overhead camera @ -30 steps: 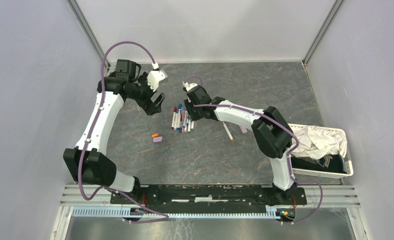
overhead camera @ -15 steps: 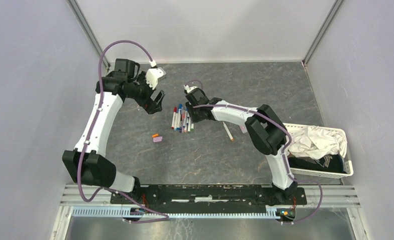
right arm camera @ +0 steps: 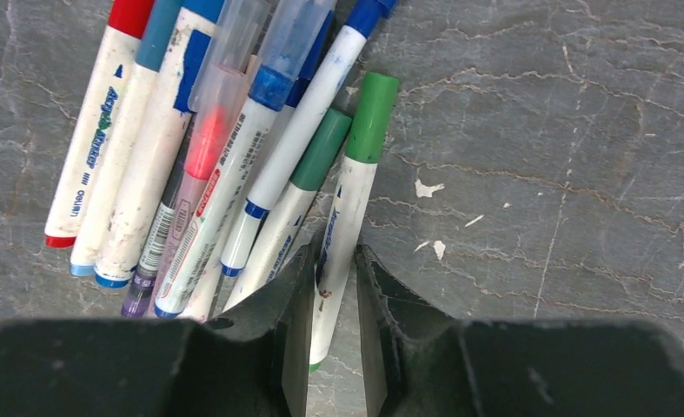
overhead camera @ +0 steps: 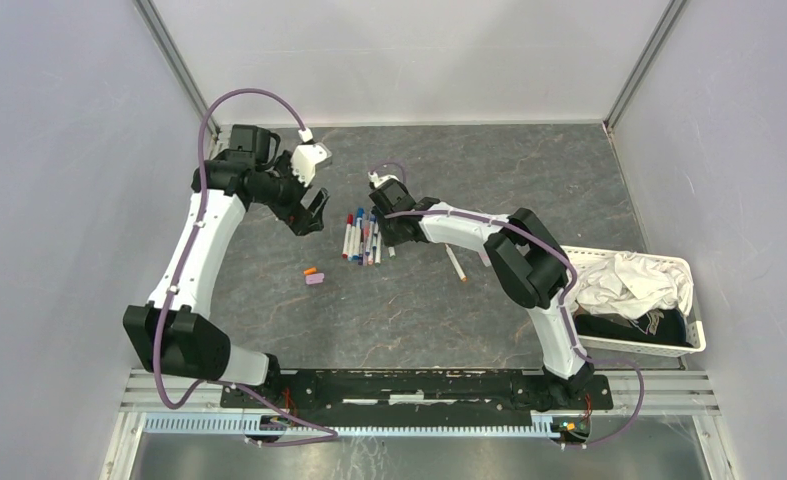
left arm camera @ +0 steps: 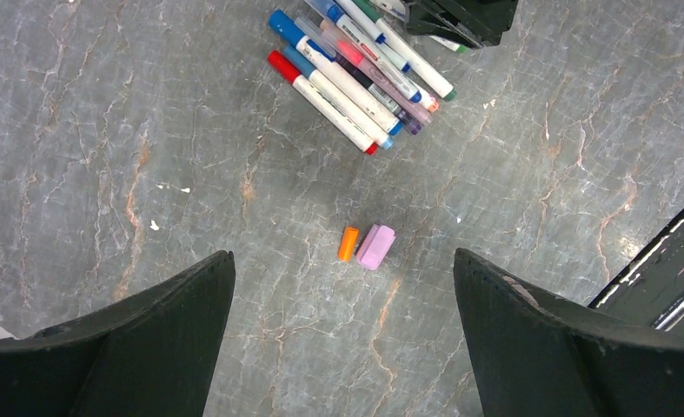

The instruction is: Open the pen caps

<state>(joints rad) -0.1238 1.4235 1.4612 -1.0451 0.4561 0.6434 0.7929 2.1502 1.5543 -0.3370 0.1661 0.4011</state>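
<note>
**Right gripper astride a green-capped pen, left gripper wide apart over two loose caps**

From my wrist view, the right gripper (right arm camera: 332,269) is down on the grey table (overhead camera: 419,310) at the right edge of the heap of pens (overhead camera: 362,238). Its jaws stand narrow on either side of the white barrel of the green-capped pen (right arm camera: 345,204). I cannot tell whether they are pressing it or only flanking it. A darker green-capped pen (right arm camera: 296,195) lies by the outer side of one finger (right arm camera: 268,330). Beyond it the heap crowds in: blue, red and clear-capped barrels overlapping at angles. The pen caps (right arm camera: 277,52) in the heap all look seated on their pens.

The left gripper (overhead camera: 311,213) hovers over the table beside the heap, jaws spread wide and holding nothing. Below it lie an orange cap (left arm camera: 348,243) and a thicker lilac cap (left arm camera: 375,246), touching side by side, apart from the heap.

A lone pen (overhead camera: 456,263) lies under the right forearm, near a small pink piece (overhead camera: 486,258) that is too small for me to name.

At the table's right edge sits a white basket (overhead camera: 697,340). It holds a crumpled white cloth (overhead camera: 634,280) above something dark (overhead camera: 619,328)
</note>
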